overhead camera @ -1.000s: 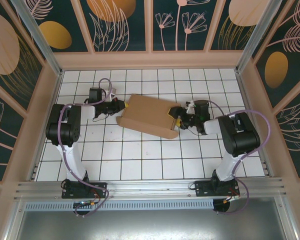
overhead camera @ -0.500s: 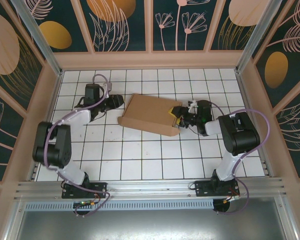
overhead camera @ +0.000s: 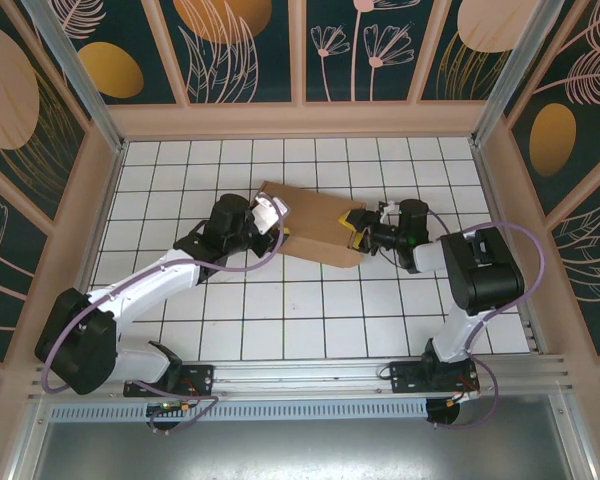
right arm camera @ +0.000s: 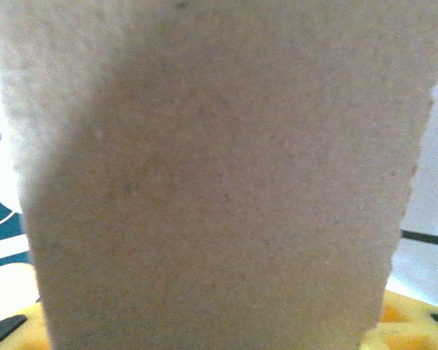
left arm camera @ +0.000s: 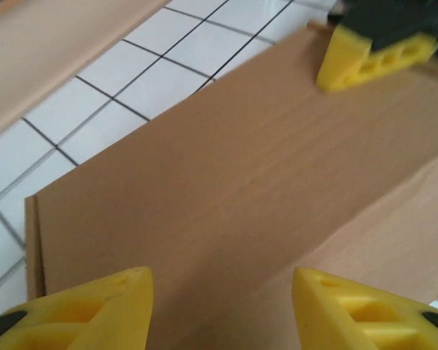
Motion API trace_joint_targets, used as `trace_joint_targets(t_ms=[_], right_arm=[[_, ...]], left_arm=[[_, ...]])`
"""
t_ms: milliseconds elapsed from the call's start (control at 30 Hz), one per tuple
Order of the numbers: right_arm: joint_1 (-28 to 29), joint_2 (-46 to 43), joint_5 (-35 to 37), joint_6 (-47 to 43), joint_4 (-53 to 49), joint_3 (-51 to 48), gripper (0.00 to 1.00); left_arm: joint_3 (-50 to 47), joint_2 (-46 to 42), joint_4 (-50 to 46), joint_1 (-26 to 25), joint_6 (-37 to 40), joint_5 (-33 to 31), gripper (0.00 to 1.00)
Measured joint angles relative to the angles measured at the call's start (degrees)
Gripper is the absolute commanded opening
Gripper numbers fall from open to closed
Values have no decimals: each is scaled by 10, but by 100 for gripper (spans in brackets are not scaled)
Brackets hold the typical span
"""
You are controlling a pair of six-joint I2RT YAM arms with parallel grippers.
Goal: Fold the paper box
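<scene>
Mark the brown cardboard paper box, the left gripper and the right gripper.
brown cardboard paper box (overhead camera: 315,223): top external view, on its flat top panel.
left gripper (left arm camera: 219,295): left wrist view, midway between its yellow fingertips.
right gripper (overhead camera: 356,237): top external view, between its fingertips at the box's right edge.

The box (overhead camera: 315,228) (left arm camera: 241,189) (right arm camera: 212,175) is made of plain brown cardboard. It is laid low and nearly flat on the white tiles, towards the back of the floor, and is set askew to the grid. Its broad top panel is smooth and unprinted.
</scene>
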Motion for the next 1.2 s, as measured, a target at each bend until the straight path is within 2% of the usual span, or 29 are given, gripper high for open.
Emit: trace_joint_targets(t_ms=[167,333,567,767,933,967,1033,1067,1200], right_arm=[[0,-19,-13,33,23,0,46],[0,-26,-17,48,28,0,46],[1,-26,-12,85,54,0,44],[2,-26,-13,120,94,-5,43],[5,-26,-9,142,104,-9,43],[5,-26,-8,147,105,-9,44],[6,-26,-7,155,109,-9,44],[7,-26,-7,160,111,-9,44],[10,-26,-3,179,120,-9,44]], left_arm=[[0,1,-24,-30,123,-60,54],[4,16,-25,-55,195,-100,54],[4,39,17,-75,280,-161,55],[-14,40,66,-92,394,-187,58],[-27,54,96,-99,455,-202,68],[-32,56,108,-99,463,-206,73],[-52,58,146,-103,479,-217,95],[-63,59,162,-106,487,-223,98],[-89,71,228,-114,506,-255,99]])
